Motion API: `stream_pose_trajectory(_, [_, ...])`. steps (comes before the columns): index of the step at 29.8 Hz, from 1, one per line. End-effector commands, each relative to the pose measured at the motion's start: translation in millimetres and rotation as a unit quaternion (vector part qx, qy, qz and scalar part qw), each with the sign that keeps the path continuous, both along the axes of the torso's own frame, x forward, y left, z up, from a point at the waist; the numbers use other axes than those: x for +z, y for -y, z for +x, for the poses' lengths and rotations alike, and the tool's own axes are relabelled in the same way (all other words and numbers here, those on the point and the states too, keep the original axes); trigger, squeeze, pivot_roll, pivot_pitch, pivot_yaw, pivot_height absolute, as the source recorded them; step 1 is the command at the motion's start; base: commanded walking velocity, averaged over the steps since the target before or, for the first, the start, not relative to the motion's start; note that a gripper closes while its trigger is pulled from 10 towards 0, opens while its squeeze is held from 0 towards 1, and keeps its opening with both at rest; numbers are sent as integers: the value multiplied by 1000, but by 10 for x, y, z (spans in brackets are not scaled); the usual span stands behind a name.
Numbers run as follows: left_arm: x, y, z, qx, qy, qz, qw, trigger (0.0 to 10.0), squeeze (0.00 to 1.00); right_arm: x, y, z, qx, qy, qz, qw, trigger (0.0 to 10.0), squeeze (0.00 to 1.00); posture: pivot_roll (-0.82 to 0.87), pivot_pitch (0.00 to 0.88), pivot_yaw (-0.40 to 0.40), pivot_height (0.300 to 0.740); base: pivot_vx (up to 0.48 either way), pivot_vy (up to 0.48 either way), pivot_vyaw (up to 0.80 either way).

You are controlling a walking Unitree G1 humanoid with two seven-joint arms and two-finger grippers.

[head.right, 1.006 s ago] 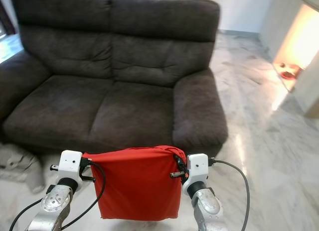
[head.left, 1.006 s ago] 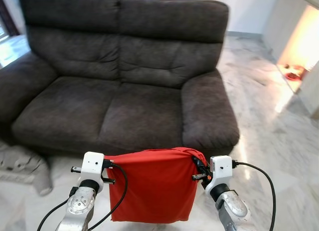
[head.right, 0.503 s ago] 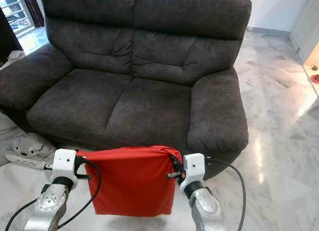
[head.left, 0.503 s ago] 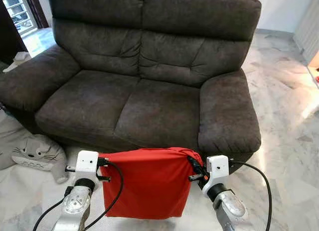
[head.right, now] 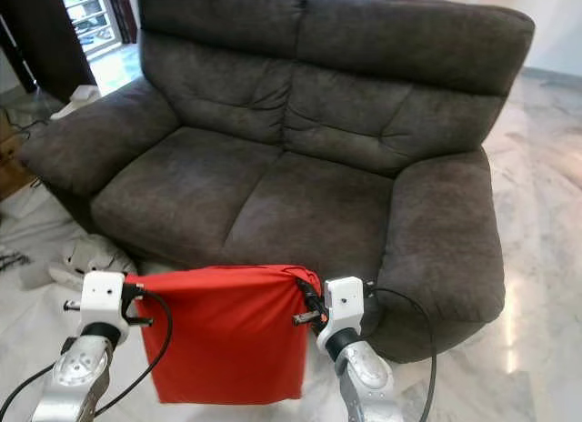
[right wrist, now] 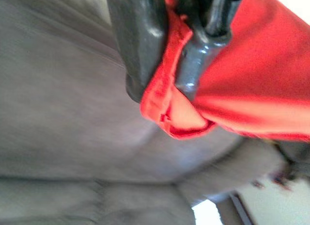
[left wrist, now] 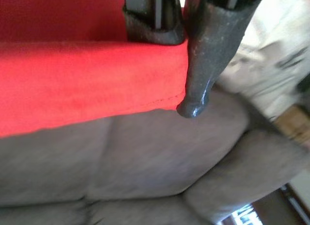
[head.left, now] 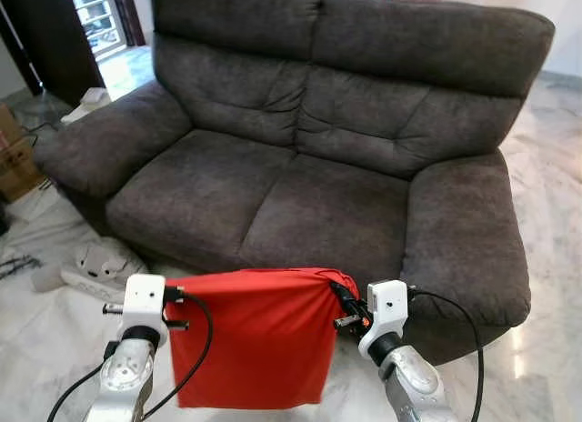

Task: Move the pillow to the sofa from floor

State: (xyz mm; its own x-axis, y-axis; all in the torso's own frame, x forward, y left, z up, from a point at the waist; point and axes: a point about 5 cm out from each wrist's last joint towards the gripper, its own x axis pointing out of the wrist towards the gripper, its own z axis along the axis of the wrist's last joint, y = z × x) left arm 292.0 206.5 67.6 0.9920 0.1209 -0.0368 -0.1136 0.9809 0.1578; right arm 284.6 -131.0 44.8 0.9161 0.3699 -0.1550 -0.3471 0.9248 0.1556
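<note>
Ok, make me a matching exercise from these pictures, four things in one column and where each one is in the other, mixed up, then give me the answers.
Things:
1. red pillow
2. dark grey sofa
3. grey cat-face plush
4. cardboard box

Places:
A. on the floor at the foot of the sofa, on the robot's left
B. hanging between the left gripper and the right gripper, each pinching a top corner
C. at the far left edge of the scene, beyond the sofa's arm
D. right ahead of the robot, seats bare

Pairs: 1-B, 2-D, 3-A, 4-C
</note>
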Motion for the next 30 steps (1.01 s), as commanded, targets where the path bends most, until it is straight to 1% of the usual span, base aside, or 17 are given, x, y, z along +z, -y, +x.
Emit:
stream_pose_trajectory(1, [89, -71, 9, 7, 22, 8, 1000, 10000, 0, 218, 49, 115, -22, 49, 17, 998, 10000, 0, 117, 108, -1, 740, 442, 0, 0])
stream_pose_trajectory(7, [149, -119, 29, 13, 29, 11, 999, 10000, 0, 225, 41, 133, -24, 47, 12, 999, 10000, 0, 116, 108, -6, 740, 442, 0, 0])
stream_pose_trajectory(11, [238, -149, 61, 17, 44, 13, 999, 10000, 0, 253, 19, 147, -22, 48, 21, 998, 10000, 0, 116, 109, -7, 740, 442, 0, -727])
stream_pose_trajectory(13, [299, -168, 83, 19, 52, 15, 998, 10000, 0, 283, 12, 157, -20, 59, 13, 998, 10000, 0, 116, 109, -7, 740, 446, 0, -800])
stream_pose_trajectory(15, [351, -179, 98, 21, 61, 17, 998, 10000, 0, 312, 8, 169, -20, 68, 10, 997, 10000, 0, 116, 109, -7, 740, 446, 0, 0])
stream_pose_trajectory(16, [379, -182, 105, 21, 66, 18, 997, 10000, 0, 329, 6, 177, -21, 70, 13, 997, 10000, 0, 116, 109, -7, 740, 446, 0, 0])
stream_pose_trajectory(18, [494, -200, 133, 23, 84, 22, 996, 10000, 0, 432, -16, 213, -23, 89, 27, 995, 10000, 0, 116, 109, -7, 740, 442, 0, 0])
stream_pose_trajectory(20, [534, -209, 142, 26, 90, 22, 995, 10000, 0, 464, -27, 225, -21, 93, 30, 995, 10000, 0, 115, 111, -7, 740, 442, 0, 0])
stream_pose_trajectory(21, [634, -225, 166, 28, 104, 23, 994, 10000, 0, 551, -51, 258, -15, 109, 33, 993, 10000, 0, 115, 111, -7, 740, 442, 0, 0])
stream_pose_trajectory(24, [829, -244, 216, 28, 129, 27, 991, 10000, 0, 741, -61, 335, -18, 138, 35, 990, 10000, 0, 118, 109, -7, 740, 442, 0, 0])
stream_pose_trajectory(25, [959, -252, 244, 26, 145, 33, 989, 10000, 0, 920, -40, 398, -30, 168, 39, 985, 10000, 0, 118, 108, -4, 740, 442, 0, 0])
stream_pose_trajectory(27, [1029, -258, 257, 25, 153, 38, 987, 10000, 0, 1025, -28, 430, -37, 185, 43, 981, 10000, 0, 118, 108, -4, 740, 442, 0, 0])
stream_pose_trajectory(28, [1181, -289, 276, 29, 174, 43, 983, 10000, 0, 1233, -26, 474, -40, 221, 51, 973, 10000, 0, 111, 107, -2, 740, 442, 0, 0])
stream_pose_trajectory(29, [1181, -289, 276, 29, 174, 43, 983, 10000, 0, 1233, -26, 474, -40, 221, 51, 973, 10000, 0, 111, 107, -2, 740, 442, 0, 0])
stream_pose_trajectory(30, [1446, -331, 295, 35, 212, 51, 975, 10000, 0, 1578, -58, 499, -30, 279, 65, 958, 10000, 0, 111, 107, -2, 740, 450, 0, 0])
